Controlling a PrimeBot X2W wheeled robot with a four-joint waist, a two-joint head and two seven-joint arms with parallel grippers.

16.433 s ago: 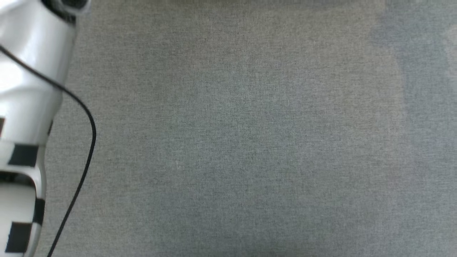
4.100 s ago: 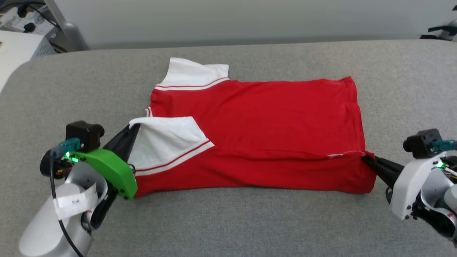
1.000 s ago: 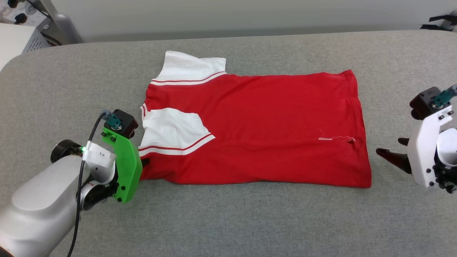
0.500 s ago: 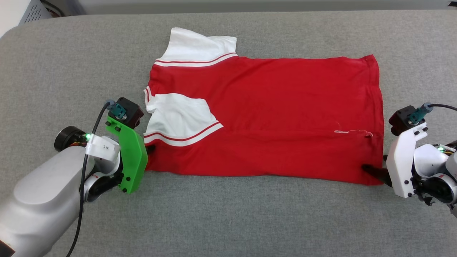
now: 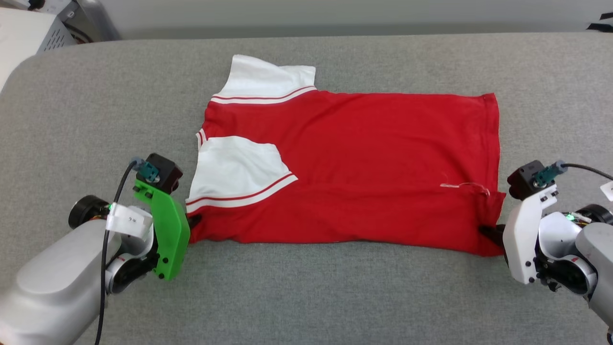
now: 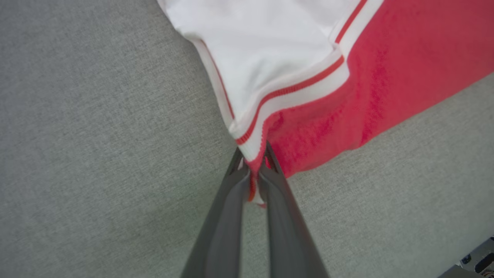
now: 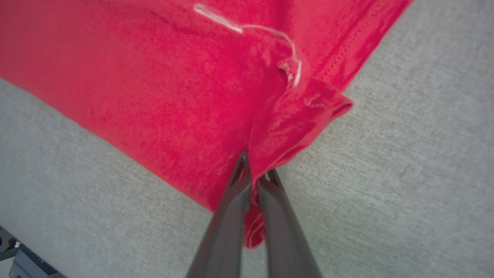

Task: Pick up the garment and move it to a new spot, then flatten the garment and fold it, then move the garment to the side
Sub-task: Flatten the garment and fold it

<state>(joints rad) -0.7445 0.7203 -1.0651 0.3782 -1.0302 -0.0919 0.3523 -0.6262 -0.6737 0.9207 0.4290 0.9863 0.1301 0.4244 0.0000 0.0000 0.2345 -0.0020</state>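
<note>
As it lies folded, garment [image 5: 364,163] red, white-sleeved

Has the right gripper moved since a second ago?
Yes. Against the garment, the right gripper has come leftward in head view: formerly open at its near right corner, now shut on it.

Red garment [image 5: 364,167] with white sleeves [image 5: 239,167] striped red at the hem, on plain grey surface [image 5: 306,297]

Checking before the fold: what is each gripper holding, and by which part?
Both hold the garment: the left gripper pinches its near corner at the sleeve trim, the right gripper its near hem corner.
</note>
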